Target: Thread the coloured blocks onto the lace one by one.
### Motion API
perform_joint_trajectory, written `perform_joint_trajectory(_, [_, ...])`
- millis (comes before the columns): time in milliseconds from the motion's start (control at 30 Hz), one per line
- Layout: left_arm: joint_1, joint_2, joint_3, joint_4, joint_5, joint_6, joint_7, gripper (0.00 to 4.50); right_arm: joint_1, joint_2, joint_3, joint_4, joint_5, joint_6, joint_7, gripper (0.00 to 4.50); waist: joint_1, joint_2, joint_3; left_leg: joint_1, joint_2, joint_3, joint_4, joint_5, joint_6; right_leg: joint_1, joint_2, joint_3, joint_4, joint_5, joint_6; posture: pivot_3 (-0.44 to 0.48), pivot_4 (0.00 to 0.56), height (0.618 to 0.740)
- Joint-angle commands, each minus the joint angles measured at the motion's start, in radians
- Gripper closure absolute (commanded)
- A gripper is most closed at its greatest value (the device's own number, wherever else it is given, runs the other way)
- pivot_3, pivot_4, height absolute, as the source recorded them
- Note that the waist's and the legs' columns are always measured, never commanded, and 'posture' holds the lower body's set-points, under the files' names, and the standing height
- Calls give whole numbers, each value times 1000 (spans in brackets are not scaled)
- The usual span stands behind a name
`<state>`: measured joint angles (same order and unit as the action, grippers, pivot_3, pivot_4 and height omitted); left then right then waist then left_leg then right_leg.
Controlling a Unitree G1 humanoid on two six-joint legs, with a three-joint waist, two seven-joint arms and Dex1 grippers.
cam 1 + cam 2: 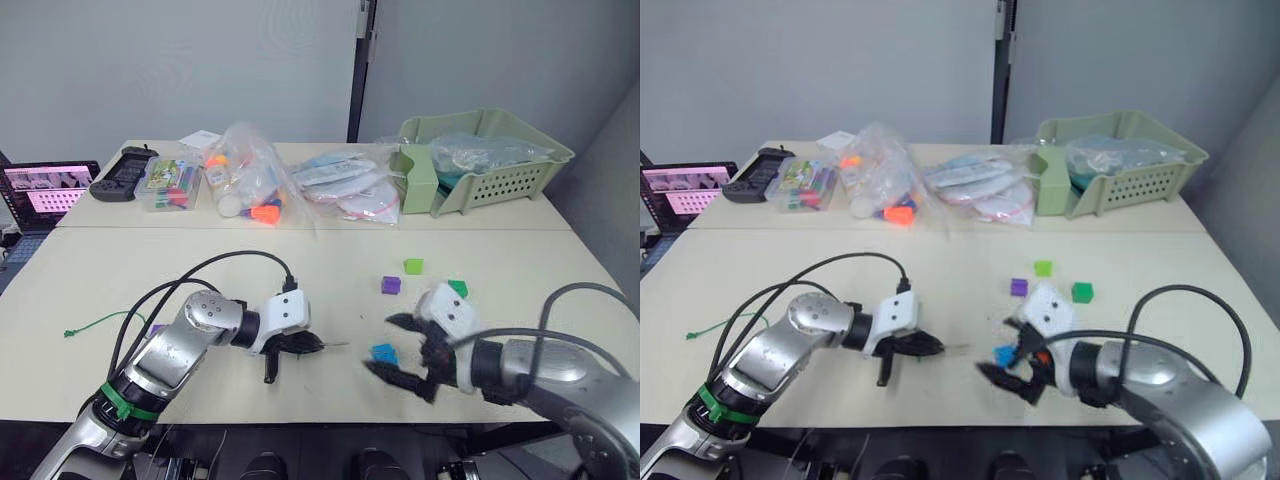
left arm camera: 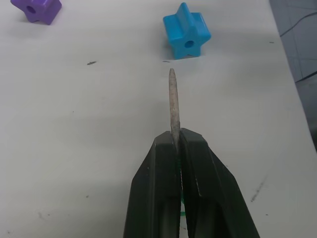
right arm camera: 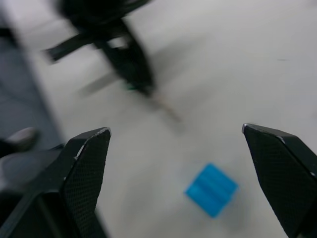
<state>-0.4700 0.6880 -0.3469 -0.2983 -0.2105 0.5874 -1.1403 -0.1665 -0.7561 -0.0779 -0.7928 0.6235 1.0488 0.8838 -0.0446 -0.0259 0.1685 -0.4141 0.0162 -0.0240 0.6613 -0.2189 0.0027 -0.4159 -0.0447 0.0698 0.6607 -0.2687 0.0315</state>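
My left gripper (image 1: 298, 346) is shut on the lace's stiff pale tip (image 2: 173, 99), which points toward the blue block (image 2: 186, 30). The green lace (image 1: 98, 324) trails off to the left across the table. My right gripper (image 1: 398, 350) is open well above the table, its fingers still short of the blue block (image 3: 211, 190), not touching it. Behind it lie a purple block (image 1: 391, 285), a lime green block (image 1: 413, 266) and a dark green block (image 1: 457, 288). The tip ends a short gap away from the blue block.
Clear bags of toys (image 1: 245, 185) and flat packets (image 1: 350, 190) line the back of the table, beside a pale green basket (image 1: 480, 160). A black controller (image 1: 120, 175) and a laptop (image 1: 45, 190) sit at the back left. The table's front edge lies close below both grippers.
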Motion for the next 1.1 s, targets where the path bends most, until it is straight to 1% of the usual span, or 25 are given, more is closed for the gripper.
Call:
perform_joint_trajectory(33, [-16,20,26,-52,-31,13,-16,4500,-43,-60,150,240,-167,-384,209,19,-3,-1,1,2,0,0,0,0,0,2,0,0,-1,-1,2,0,150,740])
perform_joint_trajectory(100, [-9,29,26,-58,-34,15,-15,4500,-79,-85,244,373,-287,-580,271,19,0,-1,1,7,1,0,0,0,0,7,0,0,-2,-3,7,0,150,740])
perform_joint_trajectory(200, [4,44,31,-82,-46,29,-9,4500,-157,-63,335,606,-425,-849,325,19,1,-1,1,9,1,0,0,0,0,10,0,0,-4,-4,7,0,150,740])
perform_joint_trajectory(267, [12,51,35,-96,-50,41,-4,4500,-189,-45,355,702,-448,-939,356,19,3,-2,1,9,0,0,0,0,0,9,0,0,-4,-3,6,0,150,740])
perform_joint_trajectory(300, [16,54,37,-102,-51,46,-1,4500,-200,-37,360,736,-450,-965,372,19,6,-2,1,9,0,0,0,0,0,9,0,0,-4,0,0,0,150,740])
perform_joint_trajectory(333, [20,57,38,-109,-52,50,2,4500,-208,-29,361,764,-452,-983,383,19,8,-2,1,8,0,0,0,0,0,9,0,0,-4,1,0,0,150,740])
perform_joint_trajectory(400, [27,63,42,-118,-56,57,8,4500,-219,-18,357,799,-446,-998,402,19,10,-2,1,8,0,0,0,0,0,9,-1,0,-4,1,0,0,150,740])
perform_joint_trajectory(433, [30,65,42,-122,-57,60,10,4500,-221,-16,356,811,-446,-1006,408,258,11,-2,1,8,0,-1,0,0,0,9,-1,0,-4,1,0,0,150,740])
perform_joint_trajectory(500, [31,67,41,-123,-59,62,14,4500,-225,-13,352,828,-440,-1013,422,822,12,-2,1,8,0,-1,0,0,0,10,-1,0,-4,1,0,0,150,740])
perform_joint_trajectory(633, [27,68,38,-120,-61,61,19,4500,-227,-6,344,844,-426,-1008,439,2280,15,-2,1,9,0,-1,0,0,0,10,-1,0,-3,1,-1,0,150,740])
perform_joint_trajectory(667, [25,67,36,-118,-60,59,19,4500,-228,-4,342,845,-425,-1005,441,2528,16,-2,1,9,0,-1,0,0,0,10,-1,0,-3,1,-1,0,150,740])
perform_joint_trajectory(700, [23,66,35,-116,-59,58,19,4500,-228,-2,341,846,-424,-1002,443,2925,17,-2,1,9,0,-1,0,0,0,10,-1,0,-3,1,-1,0,150,740])
perform_joint_trajectory(733, [18,61,30,-113,-57,55,20,4500,-229,6,337,843,-420,-989,434,3155,18,-2,1,9,0,-1,0,0,0,10,-1,0,-3,1,-1,0,150,740])
perform_joint_trajectory(900, [-18,26,-12,-103,-31,71,46,4500,-236,83,353,753,-429,-843,338,3155,23,-2,1,9,0,-1,0,0,0,10,-1,0,-3,1,-1,0,150,740])
perform_joint_trajectory(967, [-27,20,-23,-101,-25,79,52,4500,-234,96,359,731,-443,-812,321,3155,25,-2,1,9,0,-1,0,0,0,10,-1,0,-2,1,-1,0,150,740])
perform_joint_trajectory(1100, [-58,27,-93,-103,26,136,71,4500,-213,116,406,690,-490,-760,270,3155,30,-2,1,9,0,-1,0,0,0,10,-1,0,-3,1,-1,0,150,740])
